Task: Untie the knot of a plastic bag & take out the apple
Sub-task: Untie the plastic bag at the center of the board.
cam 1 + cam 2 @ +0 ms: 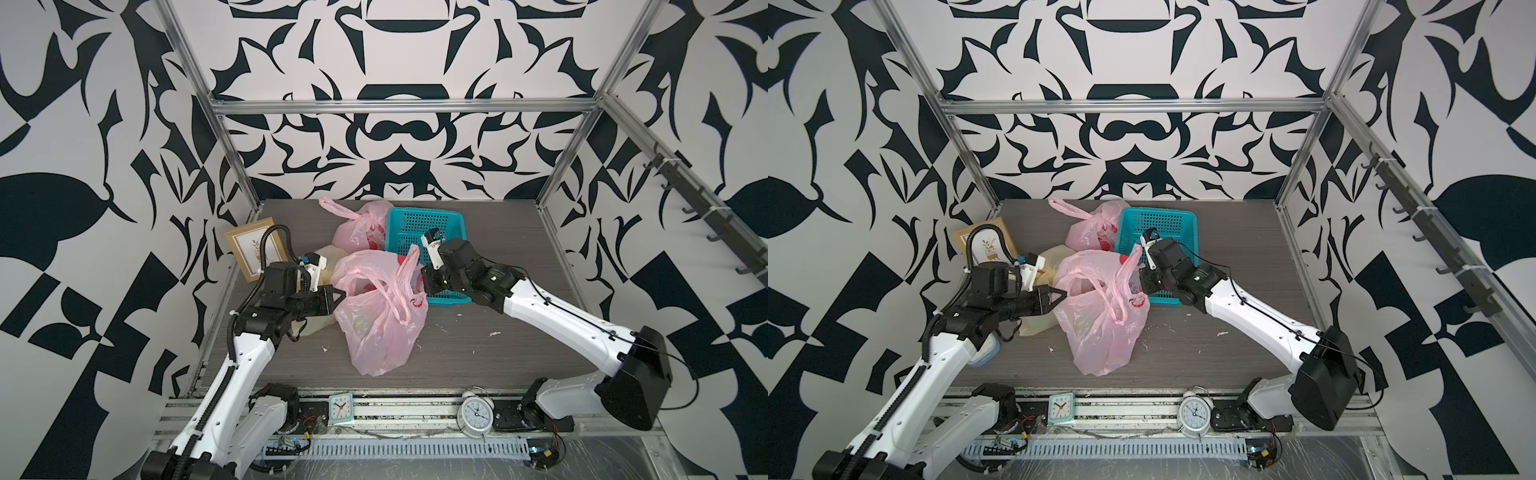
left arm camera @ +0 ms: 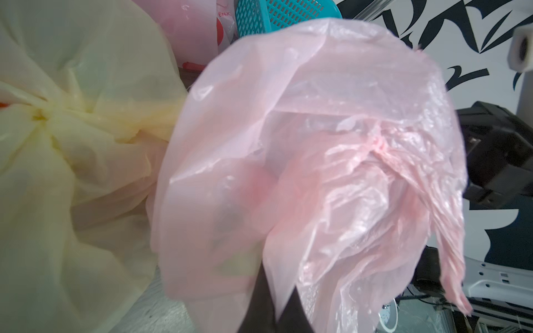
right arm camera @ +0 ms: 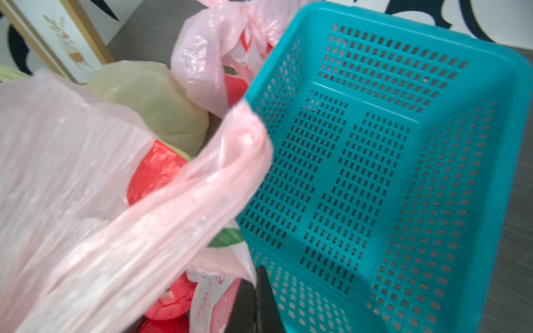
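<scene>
Crinkly translucent pink plastic bag (image 1: 378, 320) slumps on the woodgrain tabletop (image 1: 498, 345) between the left end effector (image 1: 337, 296) and right end effector (image 1: 422, 286). Both are clamped on its thin film. A perforated teal basket (image 1: 419, 224) sits just beyond the right one.

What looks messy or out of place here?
Small white scraps lie scattered on the table beside the front bag, like torn bits. A square clock and a round clock sit oddly on the front rail.

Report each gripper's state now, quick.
Left gripper: closed, pinching the pink bag at its edge.
Right gripper: closed, apparently on the same bag's opposite rim; the contact is partly hidden.
</scene>
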Controlling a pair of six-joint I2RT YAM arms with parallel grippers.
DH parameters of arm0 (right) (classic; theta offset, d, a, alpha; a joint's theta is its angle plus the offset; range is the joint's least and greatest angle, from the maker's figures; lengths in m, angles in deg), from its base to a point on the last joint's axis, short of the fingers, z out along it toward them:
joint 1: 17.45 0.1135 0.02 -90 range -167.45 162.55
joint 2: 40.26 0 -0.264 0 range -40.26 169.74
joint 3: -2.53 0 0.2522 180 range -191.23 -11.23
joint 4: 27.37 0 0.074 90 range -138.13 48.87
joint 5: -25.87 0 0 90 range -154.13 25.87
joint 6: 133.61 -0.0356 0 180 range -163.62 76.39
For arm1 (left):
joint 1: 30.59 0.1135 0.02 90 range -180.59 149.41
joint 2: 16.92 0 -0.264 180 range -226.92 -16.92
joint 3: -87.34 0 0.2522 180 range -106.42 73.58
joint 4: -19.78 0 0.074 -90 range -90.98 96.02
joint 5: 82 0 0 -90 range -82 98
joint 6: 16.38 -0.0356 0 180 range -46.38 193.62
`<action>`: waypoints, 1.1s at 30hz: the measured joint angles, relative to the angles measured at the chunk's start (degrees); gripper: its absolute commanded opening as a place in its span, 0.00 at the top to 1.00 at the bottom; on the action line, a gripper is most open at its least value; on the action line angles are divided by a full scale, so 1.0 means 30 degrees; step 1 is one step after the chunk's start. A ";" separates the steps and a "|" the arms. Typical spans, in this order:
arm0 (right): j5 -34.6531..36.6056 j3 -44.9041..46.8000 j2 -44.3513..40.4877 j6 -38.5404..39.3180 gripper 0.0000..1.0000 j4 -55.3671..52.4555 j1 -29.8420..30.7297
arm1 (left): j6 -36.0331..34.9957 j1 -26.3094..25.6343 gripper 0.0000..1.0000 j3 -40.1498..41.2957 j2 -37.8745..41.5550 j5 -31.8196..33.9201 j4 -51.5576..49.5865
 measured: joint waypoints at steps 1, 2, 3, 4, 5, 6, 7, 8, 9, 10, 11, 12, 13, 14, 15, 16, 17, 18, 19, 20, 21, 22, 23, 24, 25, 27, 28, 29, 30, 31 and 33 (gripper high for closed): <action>0.0044 0.0102 0.0000 0.0073 1.00 -0.0051 -0.0248 | -0.0109 0.0000 1.00 -0.0044 0.0058 0.0000 -0.0328; 0.0102 0.0197 0.0000 0.0175 1.00 -0.0124 -0.0554 | -0.0233 0.0000 1.00 -0.0117 0.0073 0.0007 -0.0743; 0.0146 0.0306 0.0000 0.0313 1.00 -0.0131 -0.0860 | -0.0342 0.0015 1.00 -0.0189 0.0073 0.0029 -0.1086; 0.0168 0.0386 0.0000 0.0423 1.00 -0.0153 -0.1158 | -0.0488 0.0036 1.00 -0.0277 0.0073 0.0080 -0.1443; 0.0175 0.0423 0.0000 0.0495 1.00 -0.0175 -0.1392 | -0.0597 0.0066 1.00 -0.0321 0.0109 0.0131 -0.1756; 0.0175 0.0452 0.0000 0.0590 1.00 -0.0189 -0.1705 | -0.0670 0.0138 1.00 -0.0328 0.0204 0.0153 -0.1982; 0.0168 0.0452 0.0000 0.0729 1.00 -0.0204 -0.2011 | -0.0721 0.0240 1.00 -0.0328 0.0321 0.0189 -0.2186; 0.0175 0.0452 0.0000 0.0838 1.00 -0.0197 -0.2215 | -0.0758 0.0386 1.00 -0.0328 0.0437 0.0197 -0.2324; 0.0175 0.0452 0.0000 0.0954 1.00 -0.0204 -0.2470 | -0.0809 0.0605 1.00 -0.0328 0.0554 0.0197 -0.2433; 0.0182 0.0452 0.0000 0.1064 1.00 -0.0219 -0.2710 | -0.0838 0.0860 1.00 -0.0328 0.0627 0.0189 -0.2514; 0.0168 0.0452 0.0000 0.1195 1.00 -0.0233 -0.2936 | -0.0852 0.1049 1.00 -0.0328 0.0641 0.0189 -0.2557; 0.0168 0.0452 0.0000 0.1319 1.00 -0.0248 -0.3147 | -0.0889 0.1239 1.00 -0.0328 0.0627 0.0189 -0.2623; 0.0160 0.0452 0.0000 0.1435 1.00 -0.0255 -0.3373 | -0.0903 0.1384 1.00 -0.0328 0.0590 0.0197 -0.2710; 0.0160 0.0452 0.0000 0.1523 1.00 -0.0255 -0.3548 | -0.0925 0.1457 1.00 -0.0328 0.0561 0.0197 -0.2790; 0.0117 0.0452 0.0000 0.1617 1.00 -0.0262 -0.3745 | -0.0962 0.1523 1.00 -0.0335 0.0532 0.0204 -0.2871; 0.0007 0.0444 0.0007 0.1712 1.00 -0.0262 -0.3898 | -0.0976 0.1545 1.00 -0.0335 0.0510 0.0204 -0.2914; -0.0168 0.0444 0.0007 0.1778 1.00 -0.0262 -0.3993 | -0.0976 0.1552 1.00 -0.0357 0.0495 0.0204 -0.2943; -0.0423 0.0444 0.0007 0.1836 1.00 -0.0284 -0.4073 | -0.0984 0.1552 1.00 -0.0430 0.0437 0.0189 -0.2994; -0.0765 0.0444 0.0007 0.1872 1.00 -0.0335 -0.4095 | -0.0984 0.1552 1.00 -0.0532 0.0379 0.0168 -0.3016; -0.1231 0.0437 0.0007 0.1887 0.95 -0.0430 -0.4095 | -0.0976 0.1574 1.00 -0.0699 0.0262 0.0102 -0.3075; -0.1800 0.0437 0.0007 0.1872 0.90 -0.0539 -0.4095 | -0.0969 0.1581 0.93 -0.0860 0.0146 0.0007 -0.3075; -0.2302 0.0437 -0.0007 0.1785 0.86 -0.0619 -0.4087 | -0.1005 0.1596 0.83 -0.0998 0.0058 -0.0102 -0.3067; -0.2878 0.0437 -0.0058 0.1698 0.80 -0.0707 -0.4065 | -0.1064 0.1610 0.75 -0.1107 0.0022 -0.0226 -0.3045; -0.3417 0.0437 -0.0189 0.1661 0.72 -0.0816 -0.4022 | -0.1071 0.1625 0.63 -0.1188 0.0007 -0.0372 -0.3060; -0.3810 0.0437 -0.0386 0.1545 0.67 -0.0925 -0.3963 | -0.1071 0.1625 0.55 -0.1260 0.0015 -0.0546 -0.3075; -0.4656 0.0437 -0.1188 0.1530 0.61 -0.1129 -0.3803 | -0.1042 0.1625 0.36 -0.1566 0.0029 -0.0940 -0.3147; -0.4998 0.0437 -0.1719 0.1486 0.60 -0.1188 -0.3701 | -0.1027 0.1625 0.31 -0.1734 0.0051 -0.1188 -0.3191; -0.5289 0.0430 -0.2324 0.1464 0.59 -0.1224 -0.3570 | -0.1027 0.1625 0.27 -0.1945 0.0102 -0.1435 -0.3198; -0.5508 0.0379 -0.2980 0.1435 0.58 -0.1268 -0.3373 | -0.0940 0.1625 0.24 -0.2251 0.0168 -0.1661 -0.3279; -0.5676 0.0306 -0.3468 0.1435 0.58 -0.1275 -0.3177 | -0.0889 0.1625 0.24 -0.2543 0.0211 -0.1851 -0.3286; -0.5887 -0.0022 -0.4386 0.1384 0.58 -0.1290 -0.2484 | -0.0831 0.1625 0.25 -0.3461 0.0321 -0.2142 -0.3198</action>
